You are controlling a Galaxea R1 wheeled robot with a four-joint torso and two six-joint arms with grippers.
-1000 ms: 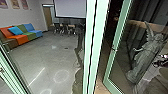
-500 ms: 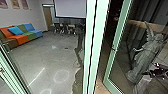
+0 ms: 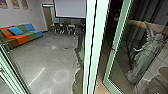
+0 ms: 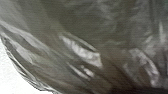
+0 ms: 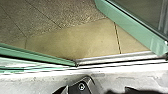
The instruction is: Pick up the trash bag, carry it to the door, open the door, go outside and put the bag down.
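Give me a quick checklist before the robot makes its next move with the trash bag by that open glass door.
1. Trash bag at the left wrist camera: ok.
2. Left gripper's hold on the bag secure: cannot tell.
3. Green-framed door standing open: ok.
4. Paved ground in sight beyond the threshold: ok.
5. Opening wide enough for robot and bag: cannot tell.
6. Room between door and winged statue: cannot tell.

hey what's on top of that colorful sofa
A bright blue cushion rests on the sofa, where orange meets green. The patch of sofa behind it is covered and can't be seen.
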